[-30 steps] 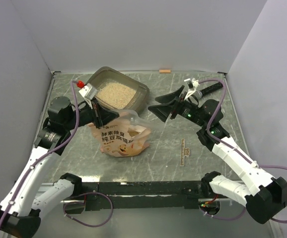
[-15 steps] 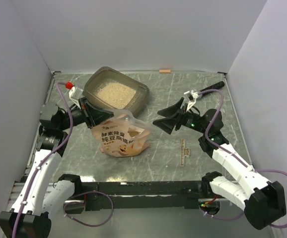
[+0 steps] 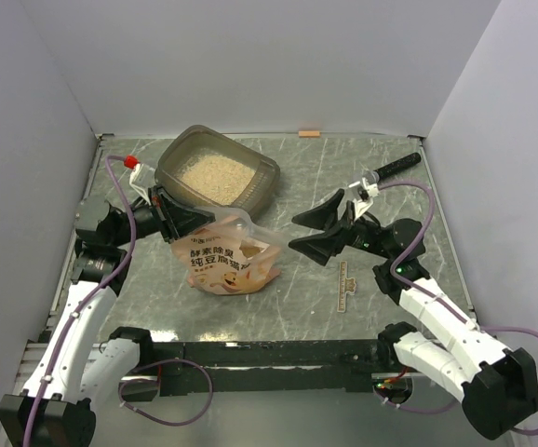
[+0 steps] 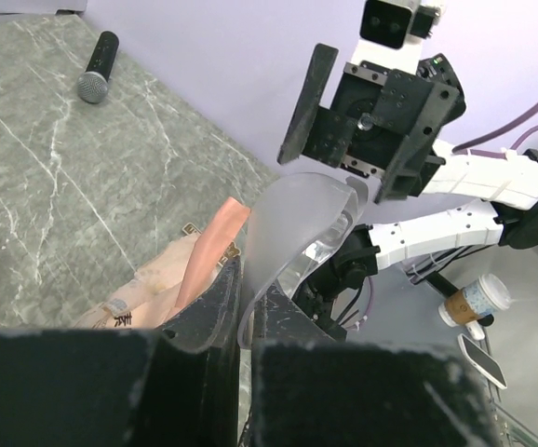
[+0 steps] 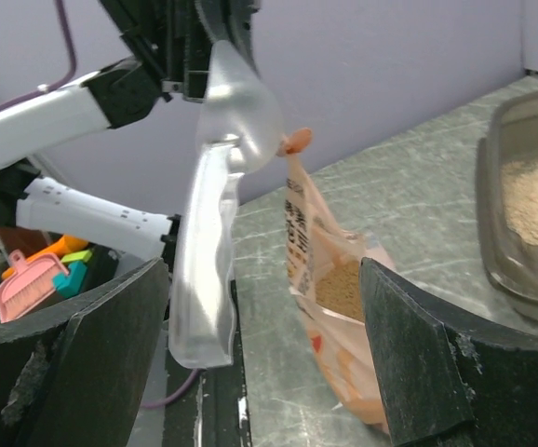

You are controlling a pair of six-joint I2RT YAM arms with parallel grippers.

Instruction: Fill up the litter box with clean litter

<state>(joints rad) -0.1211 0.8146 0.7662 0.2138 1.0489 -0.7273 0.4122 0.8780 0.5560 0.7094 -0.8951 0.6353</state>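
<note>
Left claw (image 4: 243, 298) pinches a clear scoop (image 4: 297, 219) by the bowl; right claw (image 3: 314, 230) gapes wide, empty. Litter pouch (image 3: 224, 264), centre frame on the counter (image 3: 306, 291), looks soft and slumping: best pinched at its top edge. Litter box (image 3: 267, 174) upper centre, part-filled.

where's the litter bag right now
Top view: the litter bag lies left of centre, just on the near side of the litter box, beside the left gripper.
</note>
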